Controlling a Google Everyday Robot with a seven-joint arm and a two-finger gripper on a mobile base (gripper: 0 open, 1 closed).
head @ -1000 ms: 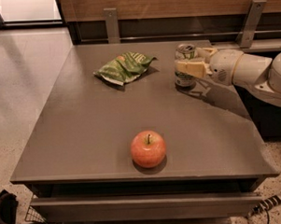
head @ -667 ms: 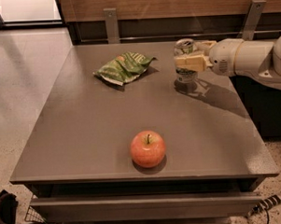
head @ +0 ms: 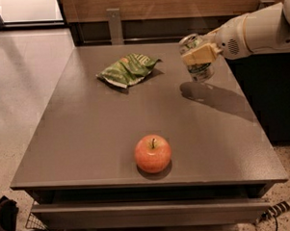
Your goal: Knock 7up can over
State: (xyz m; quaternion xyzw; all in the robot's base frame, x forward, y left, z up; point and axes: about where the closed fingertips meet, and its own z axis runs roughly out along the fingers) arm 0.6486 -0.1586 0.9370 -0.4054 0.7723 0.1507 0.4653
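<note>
Flooring of pale speckled stone is showing along the left edge, and a dark object [head: 6, 217] is sitting low in the near left corner, too cut off to identify. A brown table [head: 88, 139] is filling most of the view, with a drawer front running under its near edge. Toward the back left of the top, a crumpled green chip bag [head: 128, 70] is lying flat. Nearer the front, a little left of the middle, a red-orange apple [head: 152, 153] is standing stem-up, well apart from everything else. Behind the table, a metal bracket [head: 114, 22] is rising against a wooden wall panel. Further right, at the back right part of the table, the 7up can [head: 201, 71] is tilting with its silver top leaning left, and it seems to be hanging just clear of the surface, with its shadow [head: 206, 93] falling on the tabletop beneath. The gripper [head: 199, 54] is clamping the can around its upper body, one beige finger [head: 202, 53] pressing across the front. The white arm [head: 261, 28] is reaching in from the right edge. A striped cable [head: 280, 209] is trailing on the floor at the lower right.
</note>
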